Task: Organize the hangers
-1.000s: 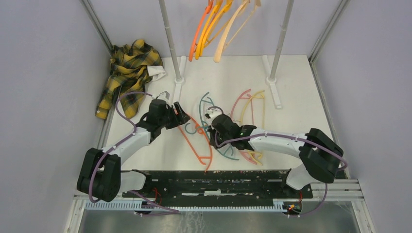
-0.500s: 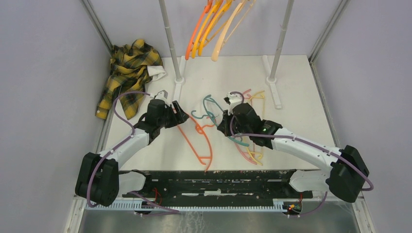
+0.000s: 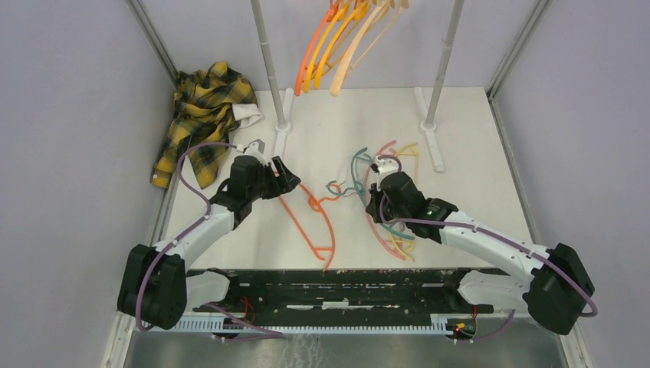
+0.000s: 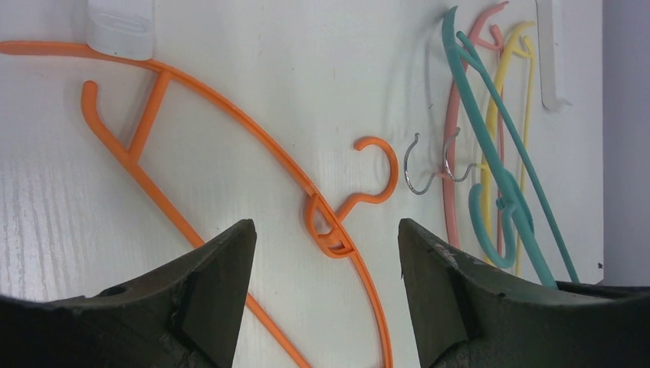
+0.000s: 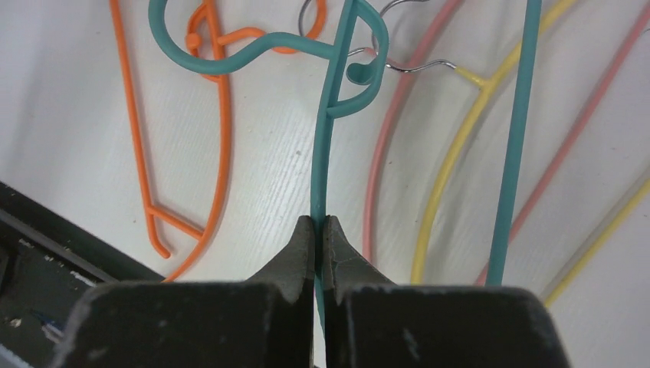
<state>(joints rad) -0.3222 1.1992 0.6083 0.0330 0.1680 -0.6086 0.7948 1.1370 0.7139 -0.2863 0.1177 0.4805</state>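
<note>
Hangers are lying loose on the white counter (image 3: 345, 115). The right fingers (image 5: 310, 238) are pinching one arm of the teal hanger (image 5: 331, 115), pressed together on the thin bar. From that grip the teal arm is running straight away from the wrist, and its hook is curling leftward toward the hook of the orange hanger (image 5: 224, 138). A second teal bar is running alongside to the right; from where I am standing I cannot tell whether it belongs to the same hanger. Between the two teal bars the pink hanger (image 5: 381, 169) and the yellow hanger (image 5: 441, 176) are lying with their long axes roughly front to back.

The orange one is stretching diagonally from beside the left fingers (image 3: 285, 181) toward the near edge, its hook pointing to the robot's right. Those left fingers are spread wide, gripping nothing. Farther back, between two grey poles (image 3: 268, 69), hung hangers (image 3: 326, 50) in orange and pale yellow are dangling. A plaid shirt (image 3: 201, 115) is sitting crumpled at the far left corner.
</note>
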